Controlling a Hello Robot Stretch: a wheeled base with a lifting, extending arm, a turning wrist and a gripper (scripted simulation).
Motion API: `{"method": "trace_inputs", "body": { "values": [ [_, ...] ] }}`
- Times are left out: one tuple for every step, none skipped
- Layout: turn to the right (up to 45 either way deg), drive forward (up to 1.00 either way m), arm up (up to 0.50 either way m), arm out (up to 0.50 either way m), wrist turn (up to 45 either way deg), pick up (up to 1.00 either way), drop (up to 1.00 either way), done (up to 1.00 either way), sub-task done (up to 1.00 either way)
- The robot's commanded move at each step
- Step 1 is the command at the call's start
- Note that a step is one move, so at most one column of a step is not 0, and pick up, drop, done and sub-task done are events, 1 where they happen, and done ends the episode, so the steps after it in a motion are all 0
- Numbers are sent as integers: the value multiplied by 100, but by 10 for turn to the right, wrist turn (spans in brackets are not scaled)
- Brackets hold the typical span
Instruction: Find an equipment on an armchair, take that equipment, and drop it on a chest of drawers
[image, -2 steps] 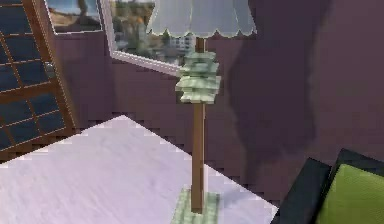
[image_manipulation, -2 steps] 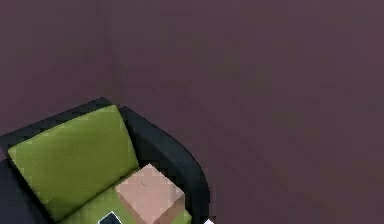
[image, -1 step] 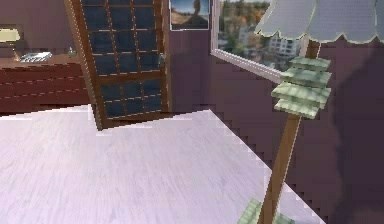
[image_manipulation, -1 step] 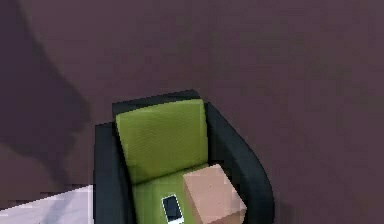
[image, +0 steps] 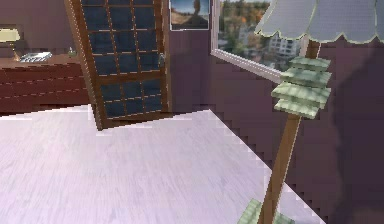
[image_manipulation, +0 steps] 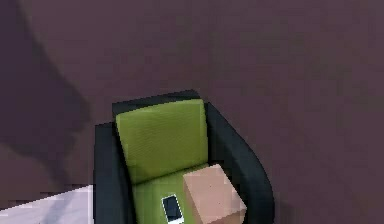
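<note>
In the forward view, at the upper left of the frame, we saw a dark wooden chest of drawers (image: 40, 85) with a small table lamp (image: 9, 38) on its top. Right of it stood a glazed door (image: 122, 60), then a window (image: 255, 40), and a floor lamp (image: 300, 90) at the right edge. In the arm side view, low in the frame's middle, sat a black armchair (image_manipulation: 110, 170) with green cushions. On its seat lay a small flat dark slab with a pale rim, which we took for a phone (image_manipulation: 172, 208). Just right of it sat a cardboard box (image_manipulation: 213, 193). We judged the phone to be the equipment: light, stiff, smooth enough to slip, with glass that could crack. It lay flat on soft padding, so we would take it across its long edges. We could not tell whether the gripper was released or grasping anything.
</note>
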Motion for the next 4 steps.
{"method": "trace_inputs", "body": {
  "values": [
    [0, 0, 0, 28, 0, 0, 0, 0, 0],
    [0, 0, 0, 0, 450, 0, 0, 0, 0],
    [0, 0, 0, 0, 450, 0, 0, 0, 0],
    [0, 0, 0, 0, 450, 0, 0, 0, 0]
  ]
}}
